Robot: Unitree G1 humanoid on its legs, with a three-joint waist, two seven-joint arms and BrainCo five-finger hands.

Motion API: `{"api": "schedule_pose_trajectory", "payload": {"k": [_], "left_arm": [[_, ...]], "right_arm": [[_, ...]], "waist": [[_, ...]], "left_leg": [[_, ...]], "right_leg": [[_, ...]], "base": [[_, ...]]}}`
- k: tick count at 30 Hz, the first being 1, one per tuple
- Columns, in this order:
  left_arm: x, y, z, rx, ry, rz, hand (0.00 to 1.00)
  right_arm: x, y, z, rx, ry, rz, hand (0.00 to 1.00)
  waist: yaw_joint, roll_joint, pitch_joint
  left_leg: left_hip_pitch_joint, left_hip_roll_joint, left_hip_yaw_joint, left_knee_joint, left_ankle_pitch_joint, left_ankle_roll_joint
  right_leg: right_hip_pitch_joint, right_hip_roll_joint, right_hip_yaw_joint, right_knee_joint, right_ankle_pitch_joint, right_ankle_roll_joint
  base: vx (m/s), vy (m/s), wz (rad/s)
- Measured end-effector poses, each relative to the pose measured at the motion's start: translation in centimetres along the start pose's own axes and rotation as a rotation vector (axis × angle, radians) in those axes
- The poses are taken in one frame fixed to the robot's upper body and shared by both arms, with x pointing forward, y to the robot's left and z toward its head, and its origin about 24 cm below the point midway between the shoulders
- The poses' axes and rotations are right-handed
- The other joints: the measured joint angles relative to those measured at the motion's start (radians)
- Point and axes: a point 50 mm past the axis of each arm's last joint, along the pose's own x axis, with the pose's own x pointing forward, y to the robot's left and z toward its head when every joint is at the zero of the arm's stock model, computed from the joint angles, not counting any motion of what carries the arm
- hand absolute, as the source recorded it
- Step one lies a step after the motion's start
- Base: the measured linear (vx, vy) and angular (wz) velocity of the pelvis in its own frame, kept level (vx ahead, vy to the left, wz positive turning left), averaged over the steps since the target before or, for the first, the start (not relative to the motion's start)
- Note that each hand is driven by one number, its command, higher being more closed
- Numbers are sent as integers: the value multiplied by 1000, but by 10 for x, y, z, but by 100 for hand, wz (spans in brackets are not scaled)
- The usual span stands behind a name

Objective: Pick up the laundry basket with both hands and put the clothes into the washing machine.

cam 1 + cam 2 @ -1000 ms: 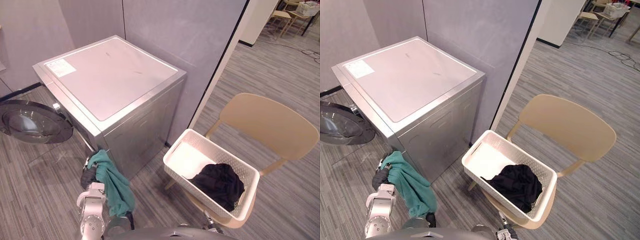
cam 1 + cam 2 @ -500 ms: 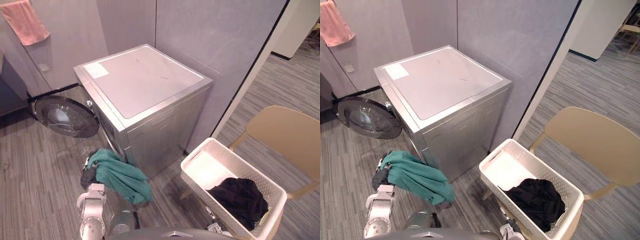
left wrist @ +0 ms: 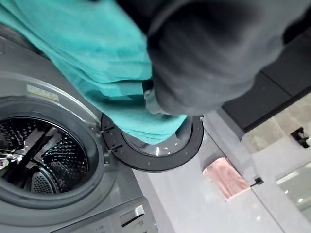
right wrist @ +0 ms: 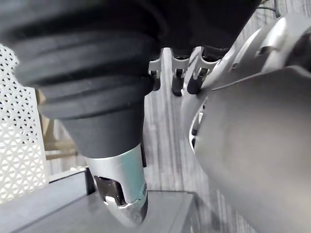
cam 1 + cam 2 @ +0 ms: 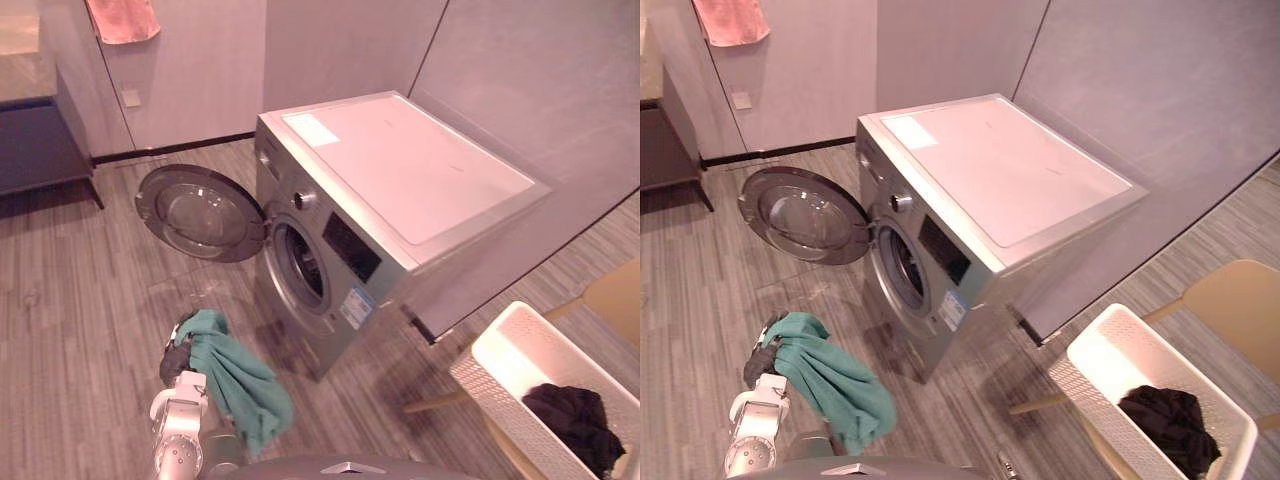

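Teal cloth (image 5: 240, 380), one, lower left of eye views, left hand (image 5: 176, 362) clenched on it. One washing machine (image 5: 420, 190) centre, door (image 5: 200, 212) open; one white basket (image 5: 490, 395) lower right, one black garment (image 5: 575, 420) inside. Left wrist adds the drum (image 3: 43, 155). Right wrist: right hand (image 4: 179, 77) slack, empty.

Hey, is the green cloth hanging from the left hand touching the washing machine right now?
Apart. The left eye view shows bare floor between the green cloth and the washing machine; the cloth hangs from the left hand.
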Motion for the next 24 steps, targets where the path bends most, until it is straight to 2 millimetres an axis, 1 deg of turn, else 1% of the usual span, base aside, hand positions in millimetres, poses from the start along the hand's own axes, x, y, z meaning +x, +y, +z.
{"api": "schedule_pose_trajectory", "payload": {"k": [1, 2, 3, 4, 5, 7, 8, 9, 10, 11, 12, 13, 14, 15, 16, 17, 18, 19, 20, 21, 22, 23, 24], "left_arm": [[0, 1, 0, 31, 5, -1, 100], [0, 3, -2, 37, 14, 10, 100], [0, 4, -4, 40, 25, 13, 100], [-2, 3, -9, 55, 44, 6, 100], [-2, -1, -16, 76, 71, -18, 100], [-2, -6, -20, 92, 88, -39, 100], [-1, -13, -26, 97, 109, -66, 100], [0, -17, -28, 91, 116, -78, 100], [4, -28, -33, 74, 125, -111, 100], [6, -39, -38, 53, 130, -138, 100], [7, -43, -42, 35, 139, -142, 100], [6, -51, -47, 24, 152, -166, 100], [5, -55, -49, 25, 157, -182, 100], [6, -62, -48, 24, 156, -211, 100], [6, -64, -48, 20, 155, -220, 100], [5, -67, -47, 3, 153, -236, 100], [3, -68, -46, -18, 149, -247, 100], [2, -68, -45, -28, 144, -251, 100], [1, -69, -44, -31, 136, -261, 100], [1, -69, -44, -31, 134, -262, 100], [1, -65, -42, -32, 127, -247, 100], [-1, -57, -41, -32, 121, -217, 100], [-3, -53, -40, -29, 120, -202, 100]], "right_arm": [[1, 2, 10, -1, -29, 10, 0], [1, 6, 11, 1, -33, 28, 0], [0, 9, 9, 4, -28, 38, 0], [-2, 18, 2, -8, -19, 73, 0], [-4, 21, 5, -7, -47, 113, 0], [-6, 25, 7, -7, -60, 149, 0], [-7, 33, 9, 10, -75, 185, 0], [-8, 35, 9, 19, -80, 193, 0], [-8, 37, 9, 37, -85, 200, 0], [-8, 36, 10, 50, -87, 192, 0], [-8, 36, 12, 57, -93, 188, 0], [-7, 28, 16, 63, -108, 164, 0], [-7, 28, 18, 67, -112, 157, 0], [-7, 29, 17, 90, -109, 148, 0], [-7, 28, 15, 93, -104, 137, 0], [-7, 26, 14, 95, -102, 125, 0], [-7, 25, 17, 86, -109, 126, 0], [-7, 27, 19, 75, -114, 133, 0], [-6, 31, 22, 49, -120, 147, 0], [-6, 33, 23, 35, -122, 154, 0], [-6, 41, 25, 27, -124, 174, 0], [-6, 42, 25, 19, -121, 179, 0], [-6, 43, 24, 12, -118, 179, 0]], "waist": [[-8, 13, 7], [-21, 18, 11], [-22, 21, 14], [-23, 31, 25], [-26, 38, 35], [-31, 38, 39], [-47, 38, 41], [-56, 37, 40], [-66, 33, 39], [-72, 17, 28], [-73, 36, 32], [-73, 75, 20], [-72, 87, 16], [-71, 91, 19], [-70, 85, 23], [-58, 77, 31], [-37, 77, 31], [-29, 84, 29], [-14, 99, 31], [-10, 101, 30], [-10, 99, 31], [-11, 95, 33], [-7, 94, 34]], "left_leg": [[42, -12, 20, -52, 26, 32], [96, -31, 38, -111, 49, 50], [129, -34, 56, -142, 57, 58], [198, -35, 85, -201, 60, 69], [275, -40, 134, -265, 66, 74], [318, -44, 178, -299, 63, 70], [343, -43, 227, -330, 59, 64], [346, -40, 250, -337, 59, 64], [350, -39, 289, -351, 59, 62], [359, -41, 308, -356, 54, 30], [369, -28, 310, -358, 49, 13], [391, 3, 330, -367, 41, 8], [404, 13, 342, -358, 43, 4], [401, 57, 364, -230, 49, -9], [379, 82, 362, -125, 50, -6], [312, 136, 339, 140, 80, 14], [248, 176, 310, 380, 119, 29], [219, 184, 297, 474, 129, 26], [166, 187, 274, 578, 130, 29], [144, 186, 270, 594, 128, 32], [109, 187, 266, 580, 122, 43], [88, 187, 252, 523, 107, 59], [82, 186, 239, 480, 96, 63]], "right_leg": [[-71, -17, -14, 134, -49, -86], [-133, 4, -17, 293, -203, -62], [-153, 30, -12, 358, -263, -40], [-188, 98, -16, 473, -371, -1], [-227, 178, -67, 567, -463, 6], [-257, 221, -133, 578, -516, 9], [-276, 257, -238, 490, -546, 21], [-274, 264, -283, 422, -546, 21], [-257, 264, -362, 257, -521, 16], [-231, 265, -395, 117, -439, -36], [-219, 286, -396, 104, -436, -61], [-203, 331, -396, 79, -449, -44], [-195, 347, -393, 76, -463, -43], [-147, 372, -383, 67, -491, -43], [-117, 377, -380, 60, -498, -41], [-58, 394, -361, 37, -507, -39], [-20, 409, -332, 19, -512, -40], [-7, 417, -307, 13, -514, -37], [13, 423, -268, 0, -518, -34], [16, 424, -245, -5, -521, -29], [23, 424, -203, -18, -522, -14], [29, 424, -160, -30, -516, -5], [28, 422, -137, -33, -512, -2]], "base": [[168, 350, -32], [174, 319, -31], [130, 253, -44], [126, 171, -70], [127, 124, -79], [111, 31, -71], [130, -9, -59], [194, -56, -43], [259, -121, -2], [304, -145, -3], [348, -138, -10], [290, -90, -25], [417, -113, -31], [346, -106, -21], [375, -147, -29], [240, -113, -55], [210, -80, -75], [175, 4, -102], [164, 71, -84], [166, 92, -99], [170, 124, -91], [145, 114, -95], [181, 171, -114]]}}
